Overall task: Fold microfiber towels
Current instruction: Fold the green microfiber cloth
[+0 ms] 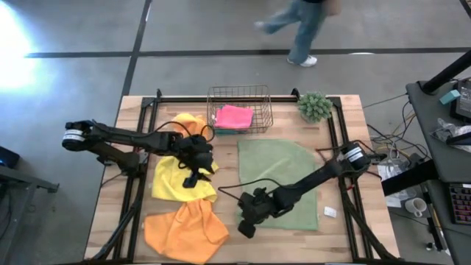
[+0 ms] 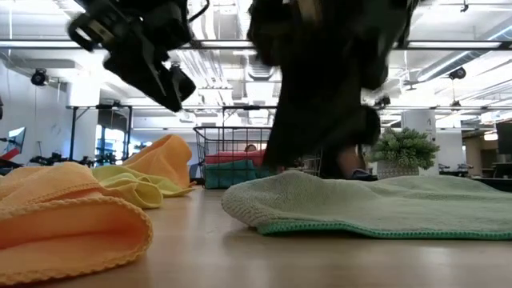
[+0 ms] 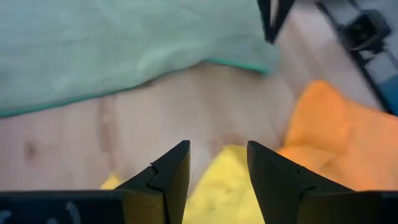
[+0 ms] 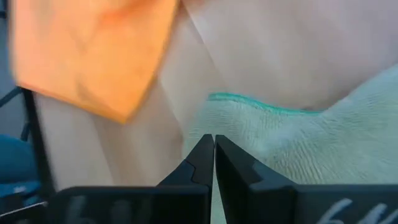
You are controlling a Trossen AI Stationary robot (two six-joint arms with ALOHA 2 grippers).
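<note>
**Olive green towel not held, shut right tool above its near-left corner; fold about to begin**

At the left of the bench [image 1: 346,243], an orange towel [image 1: 184,232] is seen crumpled at the near edge, with a yellow towel [image 1: 171,180] lying loose just beyond it and a second orange towel [image 1: 190,121] bunched farther off, beside the wire basket [image 1: 238,109]. The left tool [image 1: 193,177] is held above the yellow towel; in its wrist view its fingers [image 3: 168,177] are parted and nothing is gripped between them.

In the basket, at the far middle, a pink towel [image 1: 234,115] is seen lying on a teal towel [image 1: 228,129]. A small green plant [image 1: 315,107] stands just right of the basket.

Right of centre, the olive green towel [image 1: 283,177] is spread mostly flat. The right tool [image 1: 249,219] is set at that towel's near-left corner; its wrist view shows the fingers closed together with the hemmed edge lying free beyond their tips, so the corner is judged not to be pinched, though the space between the pads cannot be seen directly.

The step in hand is judged to be the first fold of the olive green towel. The next move calls for the corner to be lifted and carried across to the opposite edge, with the hems laid in line. The left tool may be needed to hold the cloth down.

A person is seen walking on the floor beyond the bench.
</note>
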